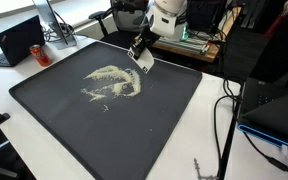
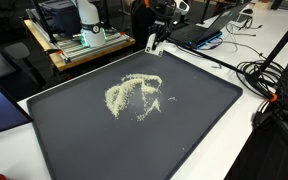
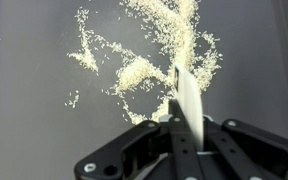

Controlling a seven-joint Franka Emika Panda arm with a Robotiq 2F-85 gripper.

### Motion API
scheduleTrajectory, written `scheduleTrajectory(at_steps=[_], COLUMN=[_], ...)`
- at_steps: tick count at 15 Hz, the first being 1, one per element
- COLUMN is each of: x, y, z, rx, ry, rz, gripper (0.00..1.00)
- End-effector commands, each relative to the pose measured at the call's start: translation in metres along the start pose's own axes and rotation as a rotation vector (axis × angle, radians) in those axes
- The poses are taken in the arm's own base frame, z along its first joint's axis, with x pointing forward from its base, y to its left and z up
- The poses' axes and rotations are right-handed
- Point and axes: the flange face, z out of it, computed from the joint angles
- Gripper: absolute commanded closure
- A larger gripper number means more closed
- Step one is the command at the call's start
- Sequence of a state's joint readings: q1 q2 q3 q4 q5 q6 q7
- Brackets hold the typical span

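A pile of pale grains (image 1: pixel 112 83) (image 2: pixel 134 93) (image 3: pixel 149 55) lies scattered in curved streaks on a large dark mat (image 1: pixel 74 140) (image 2: pixel 184 140). My gripper (image 1: pixel 141 50) (image 2: pixel 156 36) (image 3: pixel 181 125) hangs over the mat's far edge, just beyond the grains. It is shut on a thin white flat scraper (image 1: pixel 144 60) (image 2: pixel 151 44) (image 3: pixel 184 95). In the wrist view the scraper stands edge-on between the black fingers, and its tip reaches over the near side of the pile. I cannot tell whether the tip touches the mat.
A black laptop (image 1: pixel 19 40) sits beyond the mat's corner. Cables (image 1: pixel 224 110) (image 2: pixel 274 80) trail over the white table beside the mat. Another laptop (image 1: pixel 274 110) (image 2: pixel 199 35) lies close to the mat's edge. A wooden cart (image 2: pixel 79 48) stands behind.
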State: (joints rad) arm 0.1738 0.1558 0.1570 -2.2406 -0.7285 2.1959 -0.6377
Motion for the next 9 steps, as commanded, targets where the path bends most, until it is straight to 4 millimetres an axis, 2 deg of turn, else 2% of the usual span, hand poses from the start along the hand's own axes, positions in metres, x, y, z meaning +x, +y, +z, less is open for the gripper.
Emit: scheduleTrajectory(at_steps=[1, 9], x=[0.022, 0.056], y=[-0.003, -0.024], z=[-0.004, -0.011], rx=[-0.020, -0.024], ry=[-0.047, 0.012], rz=[-0.046, -0.182], gripper=[0.99, 0.99])
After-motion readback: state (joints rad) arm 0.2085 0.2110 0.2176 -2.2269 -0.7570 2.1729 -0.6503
